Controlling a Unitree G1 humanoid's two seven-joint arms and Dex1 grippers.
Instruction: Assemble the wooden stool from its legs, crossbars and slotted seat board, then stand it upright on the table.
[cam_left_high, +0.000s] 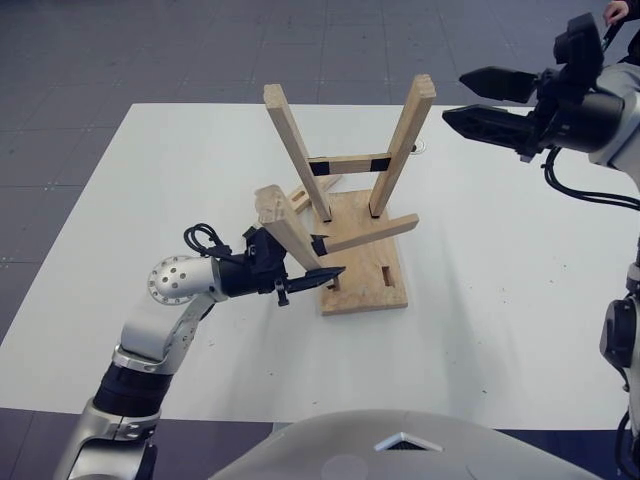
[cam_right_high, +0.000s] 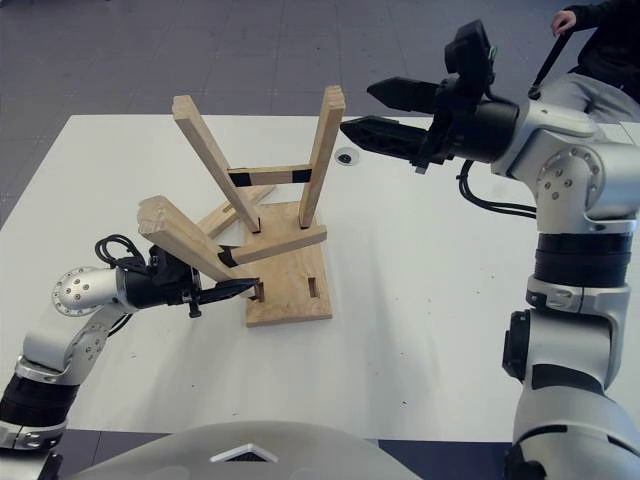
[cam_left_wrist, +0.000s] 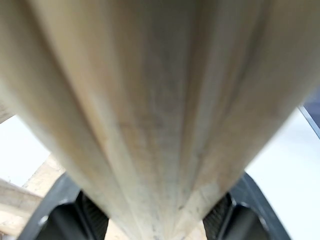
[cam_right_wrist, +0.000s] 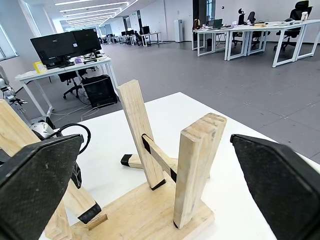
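The left gripper (cam_left_high: 318, 277) is pinching a third leg (cam_left_high: 285, 228) low on its length. In the wrist view a black pad sits pressed against each side of the wood. That leg is pale, square-cut timber, and it leans steeply away to the robot's left. Its lower end is down at the near left corner of the seat board (cam_left_high: 365, 285), right by a slot. A short crossbar (cam_left_high: 372, 233) appears to meet this leg at a black fitting and reaches out across the board toward the right.

The seat board lies flat in the middle of the white table (cam_left_high: 180, 200), a light rectangle with small slots cut into it. Two more legs stand in its far end. The left one (cam_left_high: 297, 150) leans left and the right one (cam_left_high: 402, 145) leans right, so they splay apart toward the top. A second crossbar (cam_left_high: 350, 164) with black ends ties them together about halfway up. Another loose wooden piece (cam_left_high: 303, 196) lies on the table just behind the board.

The right gripper (cam_left_high: 455, 98) hangs in the air beside the top of the right leg, apart from it. Its two black fingers are spread wide and hold nothing.
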